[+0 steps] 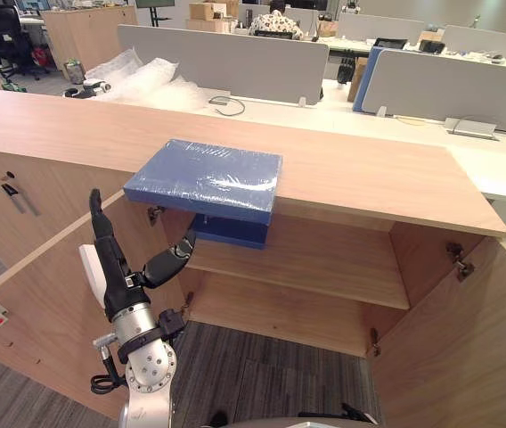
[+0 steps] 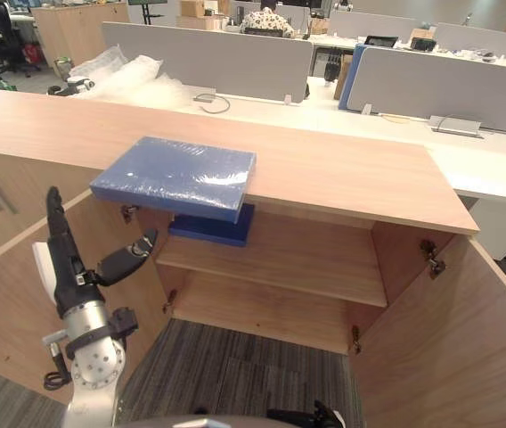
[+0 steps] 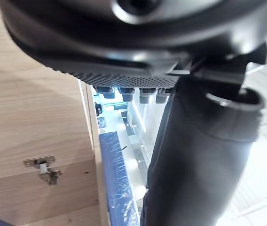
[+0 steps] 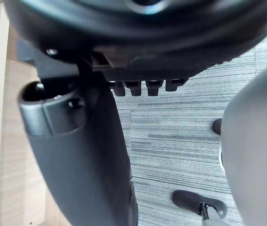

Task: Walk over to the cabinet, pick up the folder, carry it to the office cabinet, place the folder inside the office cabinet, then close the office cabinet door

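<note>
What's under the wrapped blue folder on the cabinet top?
The wrapped folder rests on the cabinet top, front overhanging the open compartment. Directly below, on the shelf, sits a second blue item; its front edge shows, the rest is covered.

glossy plastic-wrapped folder, matt wood-grain cabinet, ribbed grey carpet

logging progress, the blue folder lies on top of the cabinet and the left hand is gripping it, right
Not gripping: the left eye view shows the left hand open, below and apart from the blue folder. The folder does lie on the cabinet top.
</note>
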### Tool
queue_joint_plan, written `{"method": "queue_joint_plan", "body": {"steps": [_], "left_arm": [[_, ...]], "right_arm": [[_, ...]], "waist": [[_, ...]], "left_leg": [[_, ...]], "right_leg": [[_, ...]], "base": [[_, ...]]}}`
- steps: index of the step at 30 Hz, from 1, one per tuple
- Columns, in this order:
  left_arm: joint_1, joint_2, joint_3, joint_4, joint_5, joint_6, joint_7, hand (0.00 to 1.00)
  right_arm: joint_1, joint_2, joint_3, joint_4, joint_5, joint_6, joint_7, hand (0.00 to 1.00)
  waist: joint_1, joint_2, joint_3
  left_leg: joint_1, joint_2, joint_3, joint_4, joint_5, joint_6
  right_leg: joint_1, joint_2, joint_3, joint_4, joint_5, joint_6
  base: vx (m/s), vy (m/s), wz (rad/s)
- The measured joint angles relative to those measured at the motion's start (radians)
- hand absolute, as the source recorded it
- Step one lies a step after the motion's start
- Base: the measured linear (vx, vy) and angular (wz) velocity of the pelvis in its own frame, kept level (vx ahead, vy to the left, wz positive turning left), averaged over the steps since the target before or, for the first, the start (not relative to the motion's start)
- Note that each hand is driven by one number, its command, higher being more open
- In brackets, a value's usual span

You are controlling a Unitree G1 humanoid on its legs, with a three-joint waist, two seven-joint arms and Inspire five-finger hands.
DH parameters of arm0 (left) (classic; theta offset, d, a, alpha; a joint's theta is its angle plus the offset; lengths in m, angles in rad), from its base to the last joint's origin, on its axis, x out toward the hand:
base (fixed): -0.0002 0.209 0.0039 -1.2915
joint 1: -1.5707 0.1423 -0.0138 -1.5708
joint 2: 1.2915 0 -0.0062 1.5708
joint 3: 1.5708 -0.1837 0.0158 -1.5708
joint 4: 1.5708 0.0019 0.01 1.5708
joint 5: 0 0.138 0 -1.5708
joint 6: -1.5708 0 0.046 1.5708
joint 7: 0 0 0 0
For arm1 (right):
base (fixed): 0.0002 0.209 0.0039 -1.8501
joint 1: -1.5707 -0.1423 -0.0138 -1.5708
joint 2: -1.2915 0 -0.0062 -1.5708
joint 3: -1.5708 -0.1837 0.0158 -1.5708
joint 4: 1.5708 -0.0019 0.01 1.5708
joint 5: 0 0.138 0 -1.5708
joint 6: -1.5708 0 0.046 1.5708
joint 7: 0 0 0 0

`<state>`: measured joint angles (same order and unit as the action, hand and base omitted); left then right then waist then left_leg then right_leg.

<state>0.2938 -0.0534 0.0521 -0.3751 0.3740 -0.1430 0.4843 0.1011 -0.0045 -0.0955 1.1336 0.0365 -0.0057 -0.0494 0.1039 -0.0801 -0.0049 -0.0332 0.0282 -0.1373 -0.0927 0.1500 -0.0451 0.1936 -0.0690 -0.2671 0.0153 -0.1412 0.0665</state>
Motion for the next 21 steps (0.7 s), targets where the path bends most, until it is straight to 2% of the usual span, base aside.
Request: {"method": "queue_joint_plan", "body": {"steps": [3, 6, 8, 10, 12, 15, 21], "left_arm": [[-0.006, 0.021, -0.047, -0.014, 0.101, 0.003, 0.011, 1.0], [-0.028, 0.094, -0.091, -0.015, 0.194, 0.006, 0.0, 1.0], [-0.054, 0.138, -0.101, -0.01, 0.26, 0.016, -0.009, 1.0], [-0.089, 0.21, -0.102, 0.043, 0.356, 0.021, -0.013, 1.0], [-0.1, 0.242, -0.092, 0.091, 0.411, 0.027, -0.014, 1.0], [-0.115, 0.294, -0.066, 0.166, 0.469, 0.049, -0.017, 1.0], [-0.138, 0.407, -0.032, 0.244, 0.54, 0.073, -0.028, 1.0]], "right_arm": [[-0.006, 0.006, 0.001, 0.018, -0.008, -0.005, 0.0, 1.0], [-0.01, 0.001, 0.002, 0.022, -0.036, -0.007, 0.002, 1.0], [-0.015, -0.003, 0.002, 0.021, -0.036, -0.007, 0.005, 1.0], [-0.023, -0.016, 0.003, 0.022, -0.037, -0.007, 0.011, 1.0], [-0.032, -0.029, 0.008, 0.021, -0.037, -0.007, 0.018, 1.0], [-0.042, -0.037, 0.007, 0.023, -0.037, -0.007, 0.025, 1.0], [-0.05, -0.033, 0.01, 0.039, -0.037, -0.008, 0.029, 1.0]], "waist": [[0.0, -0.007, -0.006], [-0.001, -0.003, -0.005], [-0.005, 0.004, -0.004], [-0.012, 0.026, 0.004], [-0.02, 0.043, 0.004], [-0.027, 0.055, 0.013], [-0.02, 0.031, 0.021]], "left_leg": [[-0.002, -0.002, 0.005, 0.001, 0.001, 0.003], [-0.002, 0.002, 0.019, 0.0, -0.002, 0.003], [0.001, 0.006, 0.021, 0.0, -0.003, 0.001], [0.018, 0.01, 0.028, -0.001, -0.007, -0.003], [0.019, 0.013, 0.032, -0.002, -0.009, -0.005], [0.019, 0.015, 0.033, -0.002, -0.009, -0.006], [0.018, 0.009, 0.031, -0.001, -0.012, -0.004]], "right_leg": [[-0.001, -0.006, 0.006, -0.001, 0.002, 0.003], [-0.007, -0.005, 0.026, 0.0, 0.004, 0.002], [-0.011, -0.003, 0.032, 0.002, 0.005, 0.0], [0.0, 0.0, 0.043, 0.004, 0.005, 0.0], [-0.002, 0.002, 0.047, 0.003, 0.004, 0.0], [-0.005, 0.007, 0.05, 0.001, -0.002, 0.003], [-0.004, 0.005, 0.049, 0.005, -0.012, -0.005]], "base": [[0.06, -0.006, -0.02], [0.01, 0.001, -0.13], [-0.03, -0.01, -0.13], [-0.05, -0.01, -0.12], [-0.05, -0.003, -0.08], [-0.03, -0.001, -0.03], [0.04, -0.016, 0.01]]}}
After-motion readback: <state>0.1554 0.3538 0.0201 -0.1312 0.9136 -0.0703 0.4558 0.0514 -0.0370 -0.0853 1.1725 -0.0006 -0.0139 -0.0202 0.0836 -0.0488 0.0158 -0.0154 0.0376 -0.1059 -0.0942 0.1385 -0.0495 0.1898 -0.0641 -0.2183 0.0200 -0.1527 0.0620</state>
